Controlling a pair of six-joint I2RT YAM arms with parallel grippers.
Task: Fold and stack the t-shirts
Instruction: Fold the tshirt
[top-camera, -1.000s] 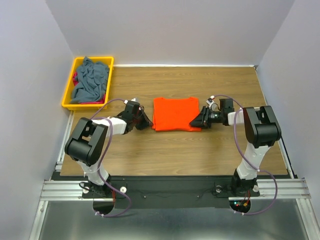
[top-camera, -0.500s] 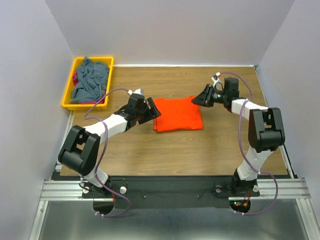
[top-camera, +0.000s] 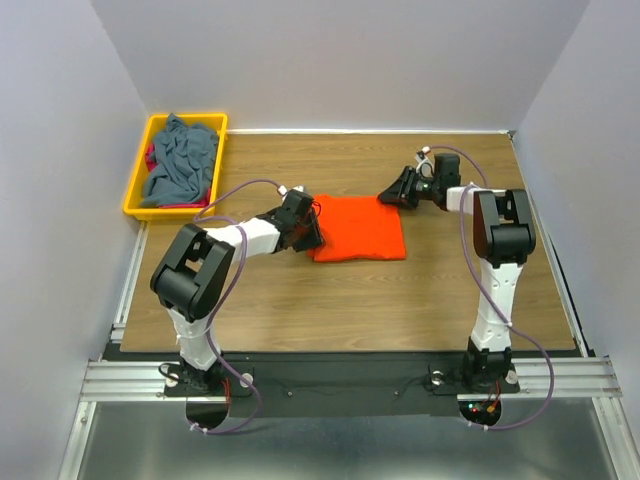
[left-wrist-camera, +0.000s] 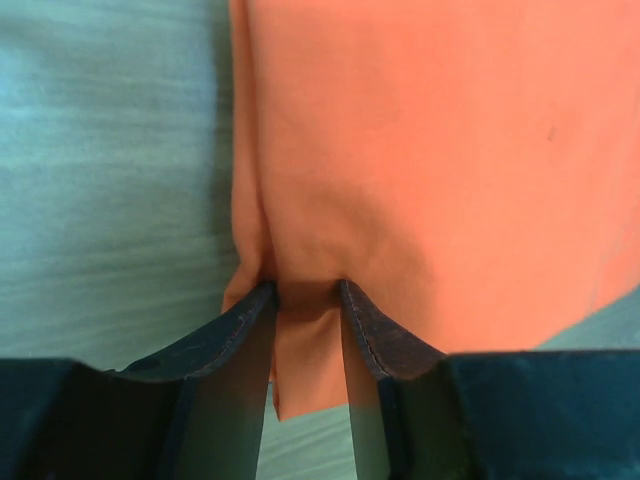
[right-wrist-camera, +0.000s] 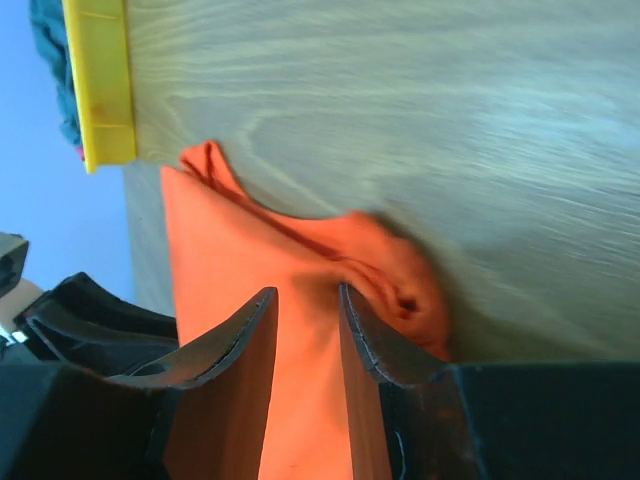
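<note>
Orange shirt (top-camera: 358, 228): lies folded in a rough rectangle at mid-worktop, between the two arms.
Left end effector (top-camera: 308, 232): at the shirt's left edge; the wrist view shows its fingers (left-wrist-camera: 240, 325) closing on a fold of orange cloth, with a flap hanging down between them.
Right end effector (top-camera: 392, 196): at the shirt's far right corner. Its fingers (right-wrist-camera: 365, 325) are set close together with orange cloth in the gap (the corner is bunched just beside them). I cannot tell whether they pinch it or only sit over it.
Bin (top-camera: 140, 210): yellow, at the far left corner of the worktop (top-camera: 380, 300).
Grey shirt (top-camera: 182, 155): crumpled, fills the bin.
Red cloth (top-camera: 151, 157): a sliver at the bin's left wall, under the grey shirt.
</note>
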